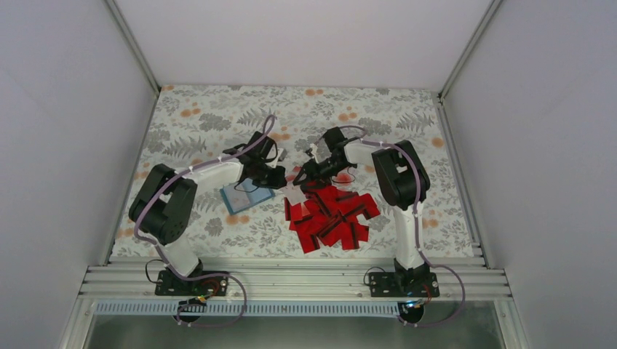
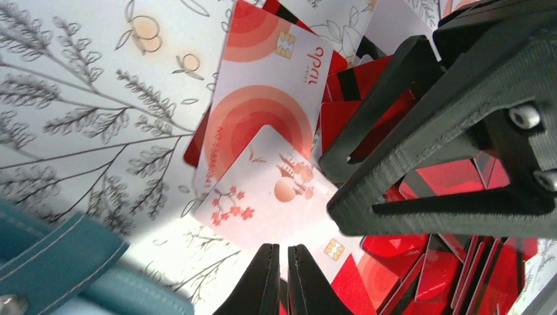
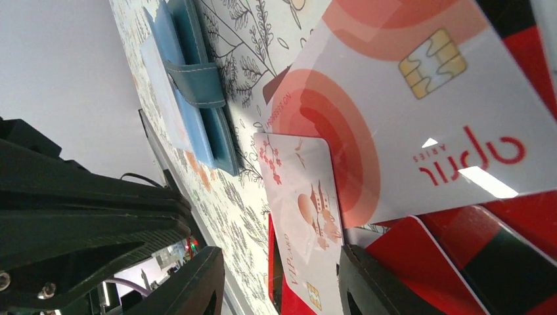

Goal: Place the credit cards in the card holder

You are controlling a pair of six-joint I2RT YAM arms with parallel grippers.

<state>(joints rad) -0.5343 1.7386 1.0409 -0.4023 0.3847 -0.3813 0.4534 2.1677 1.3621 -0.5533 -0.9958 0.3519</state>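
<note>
While L arm (image 1: pixel 211 173) bends inward, end effector (image 2: pixel 283 251) closed.

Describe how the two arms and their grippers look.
The left arm and the right arm each have white links, bulky black joints and a lilac cable running along them. The left gripper and the right gripper are matte black ribbed plastic.

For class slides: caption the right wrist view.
Open right gripper brackets a white VIP card beside red cards; the teal card holder lies beyond.
</note>
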